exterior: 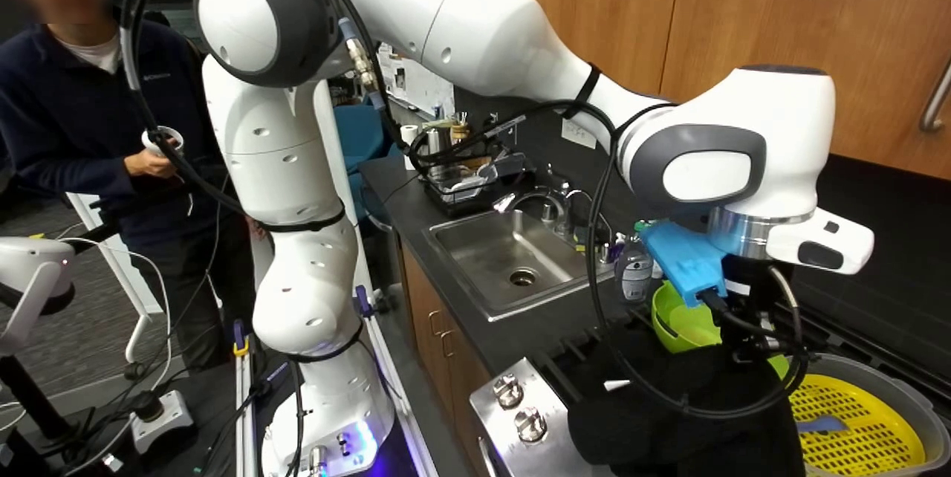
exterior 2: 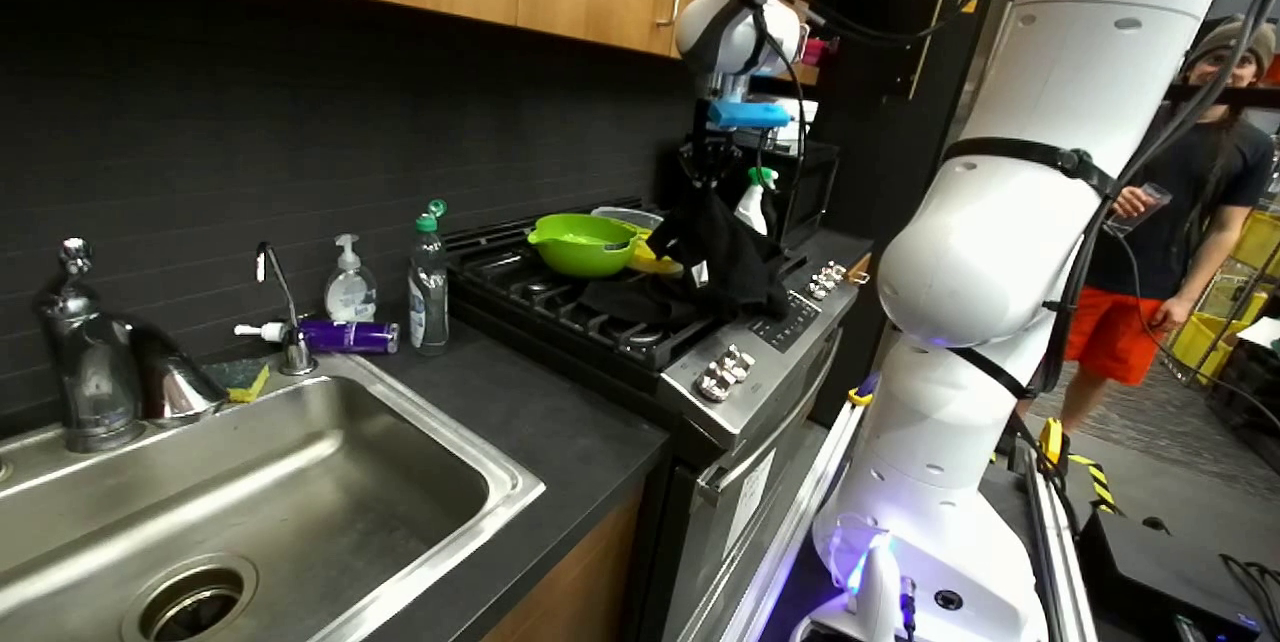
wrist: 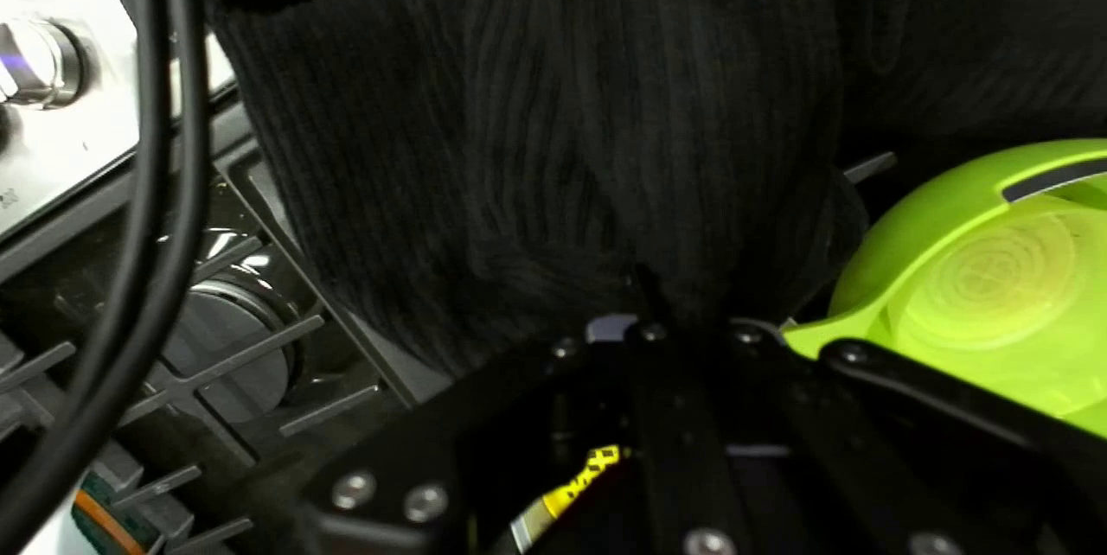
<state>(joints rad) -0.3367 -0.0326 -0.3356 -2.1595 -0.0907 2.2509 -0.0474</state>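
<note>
- The black two-finger gripper (exterior 2: 708, 180) is drawn narrow, tips straight down above the stainless-steel gas stove (exterior 2: 785, 332), pinching a raised peak of black ribbed-knit cloth (exterior 2: 725, 242).
- From the tips, the cloth hangs in loose folds; its lower part spreads over the stove's grates and front edge. A small white tag (exterior 2: 700, 274) shows on it.
- A bright blue rectangular case (exterior: 683, 258) is fixed to the wrist, just above the gripper.
- The white jointed arm (exterior: 483, 24) rises from its base, bends at a high elbow and slopes its forearm down and outward; the wrist turns so the gripper points downward. Black cables (exterior: 598, 239) loop along it.
- A lime-green plastic bowl with a pouring spout (exterior 2: 580, 247) stands on the grates just beside the cloth; whether they touch, I cannot tell.
- Near the bowl, a yellow perforated plastic colander (exterior: 884, 425) sits in a grey plastic tub (exterior: 921, 395).
- A white spray bottle with a green top (exterior 2: 752, 207) stands behind the cloth.
- Farther off, a clear bottle with a green cap (exterior 2: 430, 292) stands on the counter near the stainless-steel sink (exterior 2: 500, 482).
- A person in a navy pullover (exterior: 96, 98) holds a white handheld controller (exterior: 163, 141).
</note>
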